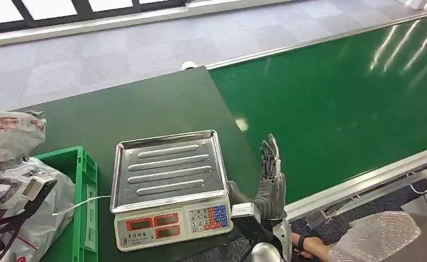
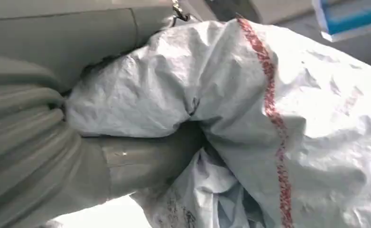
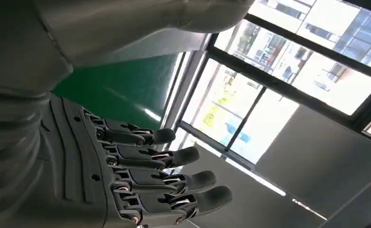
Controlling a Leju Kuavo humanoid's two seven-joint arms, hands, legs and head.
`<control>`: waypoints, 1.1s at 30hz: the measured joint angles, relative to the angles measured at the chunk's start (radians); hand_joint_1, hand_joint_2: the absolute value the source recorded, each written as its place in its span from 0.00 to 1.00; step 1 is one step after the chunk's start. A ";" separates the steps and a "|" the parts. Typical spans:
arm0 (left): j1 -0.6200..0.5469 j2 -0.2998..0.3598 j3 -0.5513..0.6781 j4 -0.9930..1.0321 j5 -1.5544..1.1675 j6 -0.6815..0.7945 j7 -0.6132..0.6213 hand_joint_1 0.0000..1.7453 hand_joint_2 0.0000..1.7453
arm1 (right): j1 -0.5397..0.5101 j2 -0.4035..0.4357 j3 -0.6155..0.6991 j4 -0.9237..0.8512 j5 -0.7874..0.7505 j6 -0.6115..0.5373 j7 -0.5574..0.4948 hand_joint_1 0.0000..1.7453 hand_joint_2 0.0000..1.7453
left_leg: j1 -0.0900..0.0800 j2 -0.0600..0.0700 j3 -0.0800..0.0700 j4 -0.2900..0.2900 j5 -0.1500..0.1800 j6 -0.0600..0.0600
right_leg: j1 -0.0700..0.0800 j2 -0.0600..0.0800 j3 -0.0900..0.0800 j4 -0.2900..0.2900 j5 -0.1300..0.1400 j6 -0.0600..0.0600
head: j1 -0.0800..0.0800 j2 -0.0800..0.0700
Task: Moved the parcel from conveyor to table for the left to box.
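Here the left hand (image 2: 55, 156) grips the parcel (image 2: 269, 118); right hand (image 1: 270, 183) fingers (image 3: 174, 156) spread empty beside the conveyor (image 1: 337, 109).

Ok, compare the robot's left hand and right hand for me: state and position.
The left hand grips a grey plastic parcel; the right hand holds nothing, its fingers straight and apart. The left hand is low at the left by the green crate; the right hand is raised beside the scale, next to the conveyor belt. Both wear a grey ribbed cover.
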 measured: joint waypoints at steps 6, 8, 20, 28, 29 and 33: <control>0.030 0.049 -0.005 0.087 0.000 0.001 0.009 1.00 1.00 | 0.002 -0.014 0.015 0.010 -0.009 -0.005 0.000 0.00 1.00 | 0.000 0.000 -0.002 0.000 0.000 0.000 | 0.000 0.000 -0.002 0.000 0.000 0.000 | 0.000 0.000; 0.035 0.057 -0.005 0.104 0.000 0.002 0.009 1.00 1.00 | 0.002 -0.015 0.017 0.010 -0.010 -0.006 0.000 0.00 1.00 | 0.000 0.000 -0.002 0.000 0.000 0.000 | 0.000 0.000 -0.002 0.000 0.000 0.000 | 0.000 0.000; 0.037 0.073 -0.007 0.143 0.000 -0.009 0.013 1.00 1.00 | 0.002 -0.022 0.026 0.016 -0.013 -0.006 0.000 0.00 1.00 | 0.000 0.000 -0.002 0.000 0.000 0.000 | 0.000 0.000 -0.002 0.000 0.000 0.000 | 0.000 0.000; 0.051 0.081 -0.004 0.187 0.000 -0.060 0.027 0.00 1.00 | 0.014 -0.031 0.031 0.018 -0.014 -0.014 0.003 0.00 1.00 | 0.000 -0.001 -0.002 0.000 0.000 0.000 | 0.000 0.000 -0.002 0.000 0.000 0.000 | 0.000 0.000; 0.052 0.081 -0.002 0.195 0.000 -0.071 0.034 0.00 0.00 | 0.018 -0.033 0.031 0.018 -0.015 -0.015 0.004 0.00 1.00 | 0.000 -0.001 -0.002 0.000 0.000 0.000 | 0.000 0.000 -0.002 0.000 0.000 0.000 | 0.000 0.000; 0.057 0.081 0.014 0.217 0.000 -0.087 0.074 0.00 0.00 | 0.029 -0.038 0.034 0.018 -0.014 -0.018 0.009 0.00 1.00 | 0.000 -0.001 -0.002 0.000 0.000 0.000 | 0.000 0.000 -0.002 0.000 0.000 0.000 | 0.000 0.000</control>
